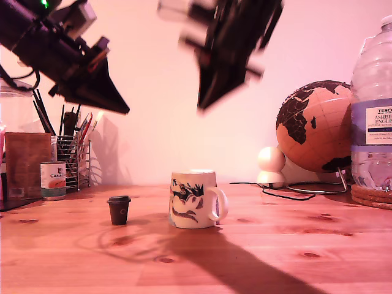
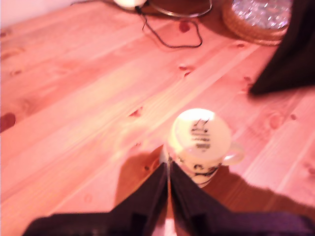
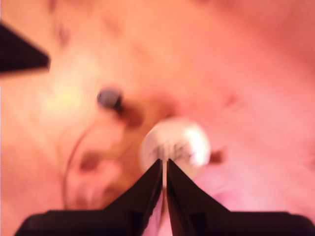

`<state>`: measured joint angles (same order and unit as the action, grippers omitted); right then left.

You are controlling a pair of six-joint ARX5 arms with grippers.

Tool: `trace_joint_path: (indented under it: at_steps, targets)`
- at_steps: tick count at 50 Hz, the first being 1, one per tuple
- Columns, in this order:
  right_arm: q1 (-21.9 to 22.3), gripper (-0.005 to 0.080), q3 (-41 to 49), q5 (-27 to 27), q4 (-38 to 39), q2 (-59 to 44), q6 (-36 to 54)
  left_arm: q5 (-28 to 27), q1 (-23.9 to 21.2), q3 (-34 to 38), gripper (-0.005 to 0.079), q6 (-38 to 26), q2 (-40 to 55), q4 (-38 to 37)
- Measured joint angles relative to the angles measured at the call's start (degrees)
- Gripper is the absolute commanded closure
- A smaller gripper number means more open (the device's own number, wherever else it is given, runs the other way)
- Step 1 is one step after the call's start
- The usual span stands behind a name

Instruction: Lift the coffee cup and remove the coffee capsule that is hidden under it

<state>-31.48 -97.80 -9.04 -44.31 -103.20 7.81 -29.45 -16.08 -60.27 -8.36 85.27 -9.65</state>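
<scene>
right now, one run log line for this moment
cup upside down on table | capsule uncovered beside it | both claws shut, raised, holding nothing

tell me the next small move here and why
Probably just pull both arms back. The capsule already stands in the open beside the mug, which sits upside down on the table. My first gripper and my second gripper hang above it, both shut and empty, so nothing seems left to lift.
</scene>
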Motion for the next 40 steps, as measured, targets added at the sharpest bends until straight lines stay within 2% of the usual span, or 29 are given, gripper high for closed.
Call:
trace_joint_path:
  at_steps: [25,34,40]
  targets:
    - [0.6,0.0763,0.5,3.9,4.7,6.8,-0.3,-2.6,0.3,0.1,0.0764,2.5,-6.7,3.8]
    - [0.7,0.0763,5.6,5.2,6.2,12.1,-0.3,-3.7,0.8,0.1,0.0764,3.3,-6.9,3.8]
    - [0.6,0.0764,11.8,5.8,10.8,16.1,-1.2,-4.0,0.8,0.1,0.0764,3.3,-6.9,3.8]
